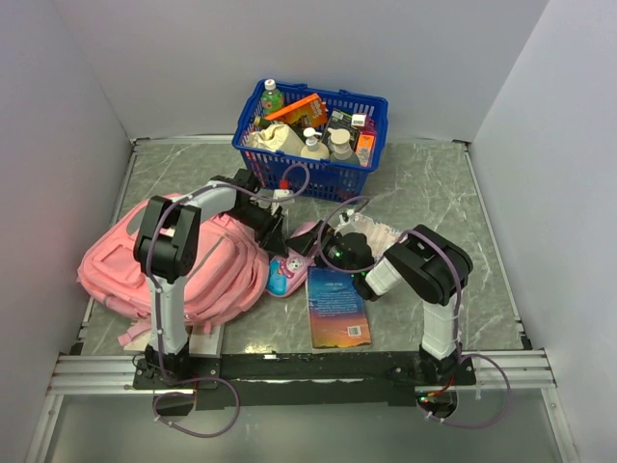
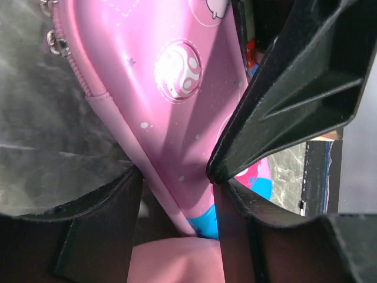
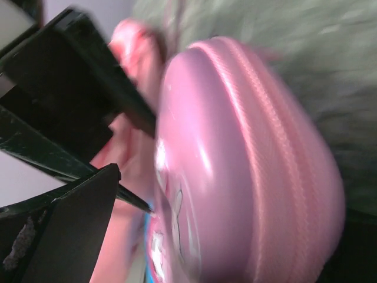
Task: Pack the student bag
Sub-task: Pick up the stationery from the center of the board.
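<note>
1. The student bag (image 1: 116,270) lies flat on the left side of the table (image 1: 434,193), near the left arm's base. Its straps trail toward the near edge, and the arm's lower link crosses above it.
2. Just right of the bag, touching or almost touching its right edge, lies a small pink pencil case (image 1: 287,275) with a white cartoon face.
3. The left gripper (image 2: 177,177) reaches over the bag's far right corner and grasps the pencil case. In the left wrist view the case's glossy pink shell fills the gap between the two black fingers (image 2: 283,88).
4. The right gripper (image 1: 328,249) comes in from the right, at the far end of the same case. Its wrist view is blurred. The jaws stand apart with their tips against the case's rounded side, but I cannot tell whether they hold it.
5. A book (image 1: 337,307) with a blue and orange cover lies just right of the case, nearer the arms.
6. A white frilly item (image 1: 378,231) sits behind the right gripper.
7. A blue plastic basket (image 1: 251,145), filled with bottles and boxes, stands at the far middle of the table.
</note>
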Controlling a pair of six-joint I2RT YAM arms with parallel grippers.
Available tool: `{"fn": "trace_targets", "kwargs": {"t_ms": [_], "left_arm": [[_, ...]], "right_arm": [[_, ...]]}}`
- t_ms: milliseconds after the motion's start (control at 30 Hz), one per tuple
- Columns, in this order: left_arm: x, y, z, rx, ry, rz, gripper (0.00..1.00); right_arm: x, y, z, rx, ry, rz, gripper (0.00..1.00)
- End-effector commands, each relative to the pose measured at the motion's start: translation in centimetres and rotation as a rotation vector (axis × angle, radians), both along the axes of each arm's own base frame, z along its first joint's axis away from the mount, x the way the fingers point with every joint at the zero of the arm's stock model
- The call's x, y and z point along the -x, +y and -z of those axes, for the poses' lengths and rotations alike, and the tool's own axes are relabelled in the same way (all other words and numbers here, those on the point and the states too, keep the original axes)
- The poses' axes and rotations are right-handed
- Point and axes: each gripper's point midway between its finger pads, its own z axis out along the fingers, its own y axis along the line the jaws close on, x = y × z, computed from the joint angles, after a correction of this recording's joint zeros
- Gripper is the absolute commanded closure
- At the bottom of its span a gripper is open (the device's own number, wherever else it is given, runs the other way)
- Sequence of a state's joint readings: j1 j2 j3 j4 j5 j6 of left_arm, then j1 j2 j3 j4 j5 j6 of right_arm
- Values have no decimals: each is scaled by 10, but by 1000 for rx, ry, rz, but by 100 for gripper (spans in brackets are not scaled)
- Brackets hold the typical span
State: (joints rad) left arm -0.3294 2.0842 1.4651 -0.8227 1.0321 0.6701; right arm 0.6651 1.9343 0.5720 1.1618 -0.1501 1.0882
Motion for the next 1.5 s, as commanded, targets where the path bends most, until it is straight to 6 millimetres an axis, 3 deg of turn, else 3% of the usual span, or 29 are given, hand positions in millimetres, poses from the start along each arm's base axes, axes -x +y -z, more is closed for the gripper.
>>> {"fn": "trace_targets", "kwargs": {"t_ms": [0,100,167,200,233,333,433,500,533,600,633,700,733,767,833,867,933,967,1067,1233,1300,1467], "left_arm": [[16,-25,-44,159,-27,58,46],[14,-25,-47,161,-52,59,46],[13,-25,-51,165,-63,61,46],[10,-25,-56,166,-73,57,46],[8,-25,-60,163,-84,55,46],[-1,-21,-77,142,-139,42,45],[-9,-11,-99,86,-225,38,44],[-13,-3,-112,37,-303,42,38],[-6,4,-124,10,-331,47,35],[0,22,-127,-78,-406,79,28],[13,32,-137,-106,-429,89,27],[34,50,-125,-193,-418,106,26],[47,58,-133,-208,-456,115,26],[63,69,-116,-262,-423,127,25],[86,74,-116,-280,-468,145,25],[101,78,-100,-299,-445,161,25],[117,83,-94,-338,-504,182,25],[122,87,-78,-367,-516,188,25],[115,106,-65,-473,-602,135,26],[76,113,-84,-551,-741,-30,25],[79,110,-90,-523,-744,-28,24],[94,104,-75,-483,-673,0,31]], "right_arm": [[12,22,-72,-102,-221,-140,0],[15,19,-63,-69,-199,-135,0],[15,18,-56,-55,-183,-132,7],[16,18,-55,-54,-179,-135,12],[16,20,-57,-58,-185,-145,27],[15,22,-61,-50,-198,-155,52],[12,22,-65,-22,-218,-157,59],[10,21,-65,-9,-226,-155,61],[10,21,-66,-7,-230,-154,61],[7,19,-68,7,-240,-144,63],[5,16,-69,15,-245,-135,64],[2,9,-76,33,-274,-115,64],[-3,3,-77,49,-277,-100,64],[-5,-1,-87,46,-298,-85,63],[-11,-11,-89,61,-304,-62,61],[-12,-13,-98,53,-321,-57,61],[-13,-17,-103,59,-332,-53,61],[-14,-19,-110,57,-347,-49,60],[-14,-23,-121,64,-370,-47,60],[-10,-23,-129,54,-384,-59,59],[-10,-24,-129,51,-381,-58,59],[-5,-27,-134,46,-383,-59,60]]}}
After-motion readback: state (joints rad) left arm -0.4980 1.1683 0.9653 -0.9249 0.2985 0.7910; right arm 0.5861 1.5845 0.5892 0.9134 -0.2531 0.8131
